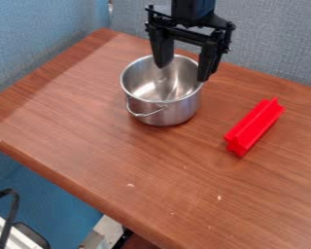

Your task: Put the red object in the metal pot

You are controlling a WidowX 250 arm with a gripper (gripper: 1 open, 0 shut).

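Observation:
The red object (pixel 255 126) lies flat on the wooden table (pixel 93 107), to the right of the metal pot (pixel 161 89). It is a long red block set on a diagonal. The shiny round pot stands upright with its thin wire handle hanging down its front side, and nothing shows inside it. My black gripper (pixel 186 62) hangs over the pot's far right rim, pointing down, its two fingers spread wide and holding nothing. The right finger reaches down outside the rim.
The table's front edge runs diagonally from the left down to the bottom middle. A blue wall stands behind the table. Black cables (pixel 8 209) hang below at the bottom left.

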